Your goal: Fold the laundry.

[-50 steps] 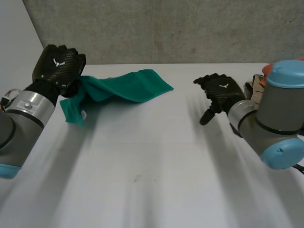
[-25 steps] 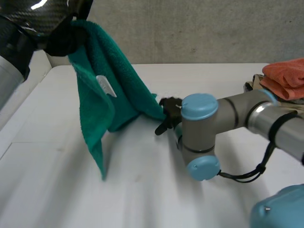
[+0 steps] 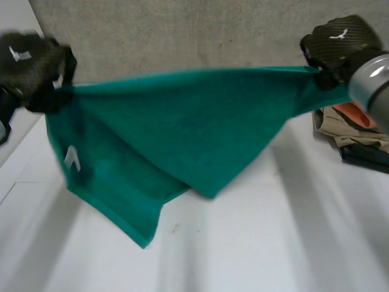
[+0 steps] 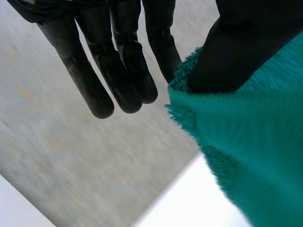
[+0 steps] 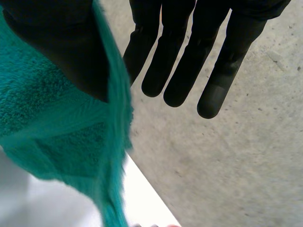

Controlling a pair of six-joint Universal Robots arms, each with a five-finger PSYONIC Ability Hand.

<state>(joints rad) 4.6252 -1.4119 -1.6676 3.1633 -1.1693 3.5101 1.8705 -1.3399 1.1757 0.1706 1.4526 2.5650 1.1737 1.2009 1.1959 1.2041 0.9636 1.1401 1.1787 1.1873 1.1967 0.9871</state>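
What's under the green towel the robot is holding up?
Below the green towel, stretched between the left hand and right hand, white table shows. The table strip behind the hanging cloth is covered, so I cannot tell what's there.

Bright, even light washes the white table (image 3: 273, 243); the green terry towel (image 3: 182, 128) throws only soft, faint shadows there.

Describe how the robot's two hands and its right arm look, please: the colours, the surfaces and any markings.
The left hand and the right hand both have a glossy black shell, and each has a small white mark on its back. In the wrist views the fingers are long, black and round at the tips. The right arm meets its hand with a shiny silver-grey cylinder.
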